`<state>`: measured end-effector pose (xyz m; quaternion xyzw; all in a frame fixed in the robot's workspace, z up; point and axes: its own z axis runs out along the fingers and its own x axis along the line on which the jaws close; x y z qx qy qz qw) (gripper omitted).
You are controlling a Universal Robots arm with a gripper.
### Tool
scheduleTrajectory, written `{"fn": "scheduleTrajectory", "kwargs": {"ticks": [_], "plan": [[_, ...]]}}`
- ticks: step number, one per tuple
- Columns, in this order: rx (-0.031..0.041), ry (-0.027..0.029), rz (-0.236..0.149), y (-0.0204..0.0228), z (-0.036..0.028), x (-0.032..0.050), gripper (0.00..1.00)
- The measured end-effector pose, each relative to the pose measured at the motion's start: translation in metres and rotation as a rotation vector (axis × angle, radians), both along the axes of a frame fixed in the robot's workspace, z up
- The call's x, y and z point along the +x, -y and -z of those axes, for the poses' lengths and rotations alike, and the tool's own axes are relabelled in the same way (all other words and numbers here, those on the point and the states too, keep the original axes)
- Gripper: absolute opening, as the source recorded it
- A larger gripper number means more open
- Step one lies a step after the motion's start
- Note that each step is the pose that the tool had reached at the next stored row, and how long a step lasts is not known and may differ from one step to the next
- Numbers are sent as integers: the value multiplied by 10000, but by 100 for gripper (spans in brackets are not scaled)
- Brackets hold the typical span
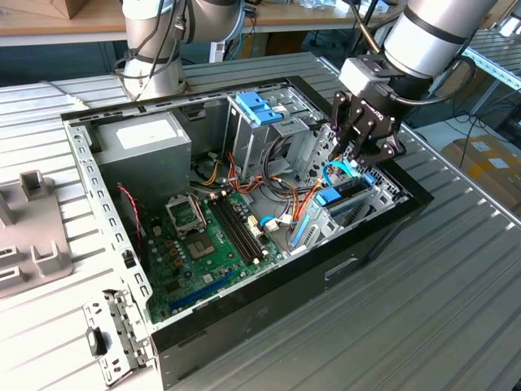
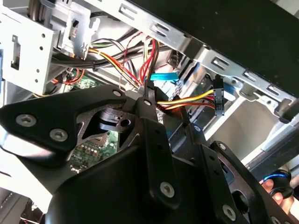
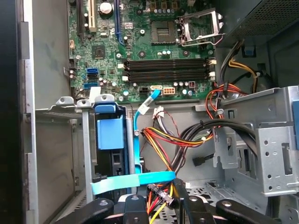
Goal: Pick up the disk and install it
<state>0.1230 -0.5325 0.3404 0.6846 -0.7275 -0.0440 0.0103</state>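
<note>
The disk [image 1: 338,199] stands on edge in the drive bay at the front corner of the open computer case [image 1: 374,236], on the exterior view's right. Its blue plastic tabs face up. In the first wrist view the disk [image 3: 110,140] sits between the bay's metal rails, with a light-blue flat cable [image 3: 133,182] lying across its end. My gripper [image 1: 352,159] hangs just above the bay, slightly behind the disk. In both wrist views red, yellow and black power wires [image 2: 187,100] [image 3: 161,196] run close by the gripper [image 2: 166,109] [image 3: 161,210].
A grey power-supply box [image 1: 142,147] fills the case's back corner. A metal cage with light-blue handles [image 1: 256,106] stands behind the bay. The motherboard [image 1: 212,236] lies on the case floor, with cable bundles [image 3: 187,135] beside the bay. Another arm's base [image 1: 155,57] stands behind the case.
</note>
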Motion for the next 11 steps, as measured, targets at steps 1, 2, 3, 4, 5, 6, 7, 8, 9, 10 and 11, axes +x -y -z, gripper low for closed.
{"fn": "scheduleTrajectory", "kwargs": {"ticks": [1, 2, 3, 4, 5, 6, 7, 8, 9, 10, 11], "plan": [[-1, 0, 38, 13, -1, 0, 33], [-2, 0, 75, 21, -1, 0, 33], [-1, 0, 144, 28, -1, 0, 33], [-2, -1, 235, 31, -1, 0, 33], [-1, -3, 354, 32, -1, 1, 33], [-1, -4, 457, 32, 0, 1, 33], [0, -4, 615, 33, 0, 1, 33], [-1, -5, 728, 33, 0, 1, 33], [0, -5, 829, 33, 1, 1, 33], [-1, -6, 1020, 33, 2, 2, 33], [-2, -7, 1086, 34, 3, 6, 33]]}}
